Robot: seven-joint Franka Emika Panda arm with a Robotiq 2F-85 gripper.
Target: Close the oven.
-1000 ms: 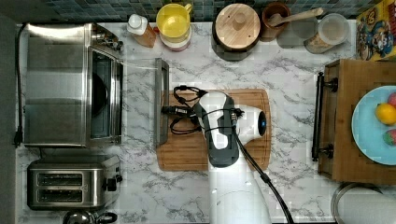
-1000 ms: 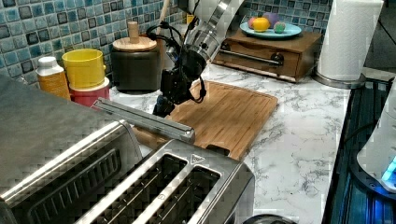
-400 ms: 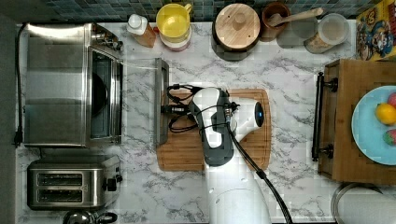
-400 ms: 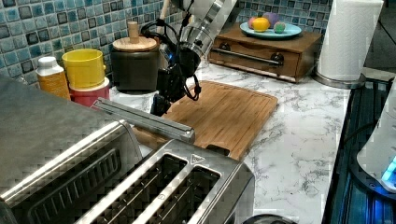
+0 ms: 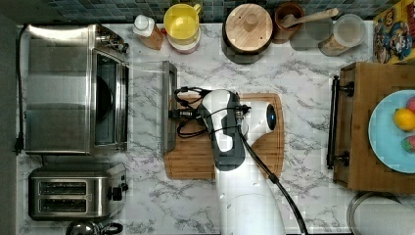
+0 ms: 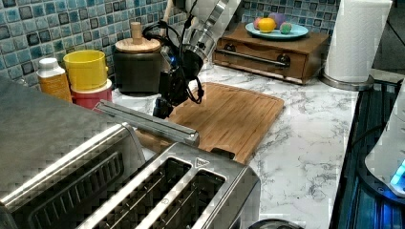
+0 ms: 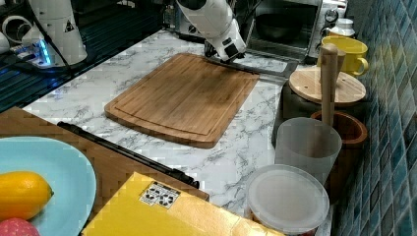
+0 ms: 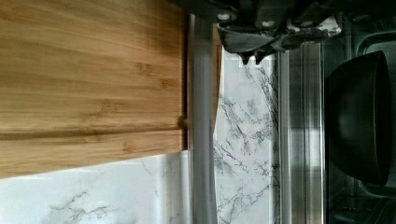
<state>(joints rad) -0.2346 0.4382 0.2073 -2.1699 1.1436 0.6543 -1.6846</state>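
The stainless-steel oven (image 5: 58, 88) stands at the top view's left with its glass door (image 5: 144, 98) folded down flat. The bar handle (image 5: 169, 105) lies along the door's outer edge, over the edge of the wooden board. My gripper (image 5: 174, 114) sits right at the middle of this handle, low and pointing toward the oven. From the left view the gripper (image 6: 161, 109) hangs just behind the handle (image 6: 148, 123). In the wrist view the taped fingertips (image 8: 252, 57) look shut, with nothing held, just past the handle (image 8: 201, 140). A dark pan (image 8: 359, 116) rests inside the oven.
A two-slot toaster (image 5: 73, 191) stands beside the oven. The wooden cutting board (image 5: 264, 156) lies under my arm. An orange bottle (image 5: 147, 32), a yellow cup (image 5: 182, 22) and a lidded dark pot (image 5: 248, 27) line the back wall. A wooden box (image 5: 359, 127) carries a plate of fruit.
My gripper has barely moved and is still at the oven door's handle. The door still lies flat.
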